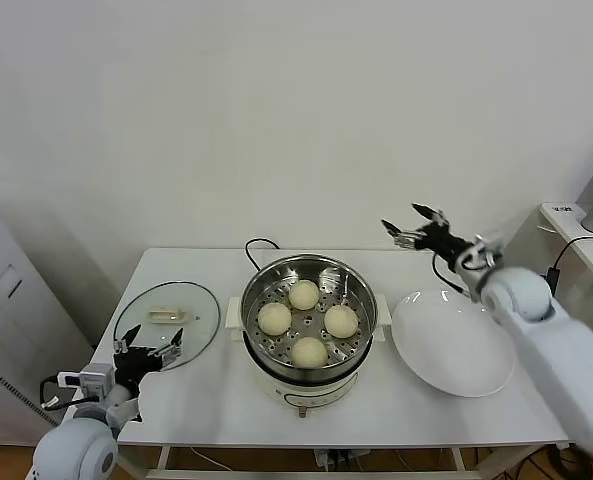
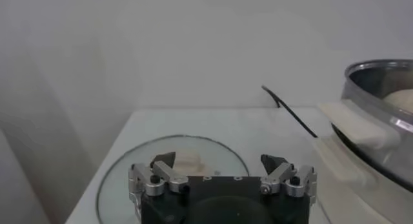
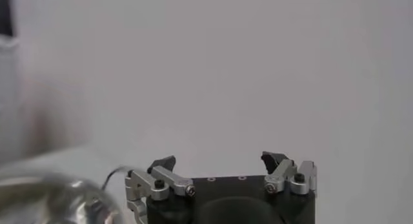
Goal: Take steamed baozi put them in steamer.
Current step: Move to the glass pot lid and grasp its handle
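Four buns (image 1: 307,321) are sitting on the perforated tray inside the steamer (image 1: 309,275), which is standing at the middle of the worktop (image 1: 206,400). They are spaced in a loose diamond, none stacked on another, likely so that steam can reach each one.

The right tool (image 1: 417,226) is hanging raised in the air, up and back from the white plate (image 1: 454,345), with its fingers spread wide apart and gripping nothing. The plate below and in front of it is carrying no buns, so the loading looks finished and this arm appears to be standing clear of the pot.

The left tool (image 1: 151,343) is waiting low at the near corner of the worktop, fingers also wide apart and holding nothing. Just ahead of it the glass lid (image 1: 171,320) is lying flat on the worktop, with the steamer farther off to its side. The lid is probably laid there to keep the pot open for loading; the pot remains uncovered.
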Controlling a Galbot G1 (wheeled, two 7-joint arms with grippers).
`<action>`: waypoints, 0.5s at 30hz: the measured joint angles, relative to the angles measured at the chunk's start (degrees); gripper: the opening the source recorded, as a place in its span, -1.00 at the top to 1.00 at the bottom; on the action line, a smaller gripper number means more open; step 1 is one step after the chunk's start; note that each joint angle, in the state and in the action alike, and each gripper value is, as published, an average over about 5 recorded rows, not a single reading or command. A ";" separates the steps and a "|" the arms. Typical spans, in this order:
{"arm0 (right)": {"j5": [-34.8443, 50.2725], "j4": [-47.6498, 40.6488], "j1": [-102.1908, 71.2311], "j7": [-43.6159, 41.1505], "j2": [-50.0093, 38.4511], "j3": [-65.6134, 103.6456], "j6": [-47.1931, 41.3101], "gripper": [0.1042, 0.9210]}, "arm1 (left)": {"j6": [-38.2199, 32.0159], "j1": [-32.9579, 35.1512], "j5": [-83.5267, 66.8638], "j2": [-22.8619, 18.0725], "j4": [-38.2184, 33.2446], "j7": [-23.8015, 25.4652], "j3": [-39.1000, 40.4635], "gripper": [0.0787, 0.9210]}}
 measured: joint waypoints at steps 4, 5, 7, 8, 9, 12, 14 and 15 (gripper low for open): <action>-2.07 0.65 -8.69 0.06 4.01 9.99 2.35 -0.76 | -1.62 0.36 5.36 0.62 1.11 0.89 -0.03 -0.77; -2.50 0.72 -10.56 0.00 4.93 12.08 2.87 -0.76 | -2.14 0.40 7.17 0.70 1.50 1.09 0.02 -0.77; -3.25 0.76 -13.94 -0.20 6.66 15.74 3.90 -0.76 | -3.25 0.37 11.13 0.76 2.40 1.50 0.18 -0.77; -3.57 0.74 -15.49 -0.35 7.46 17.34 4.37 -0.76 | -3.86 0.32 13.26 0.74 2.94 1.70 0.28 -0.77; -3.87 0.72 -16.92 -0.52 8.20 18.76 4.80 -0.76 | -4.52 0.25 15.49 0.70 3.53 1.90 0.39 -0.77; -4.64 0.58 -20.51 -1.09 10.12 21.82 5.83 -0.76 | -6.85 -0.03 22.90 0.49 5.65 2.30 0.66 -0.77; -5.17 0.45 -22.34 -1.48 11.20 23.00 6.34 -0.76 | -8.85 -0.36 28.53 0.23 7.37 2.37 0.76 -0.77; -5.44 0.38 -23.10 -1.66 11.69 23.45 6.58 -0.76 | -9.98 -0.60 31.53 0.07 8.28 2.36 0.77 -0.77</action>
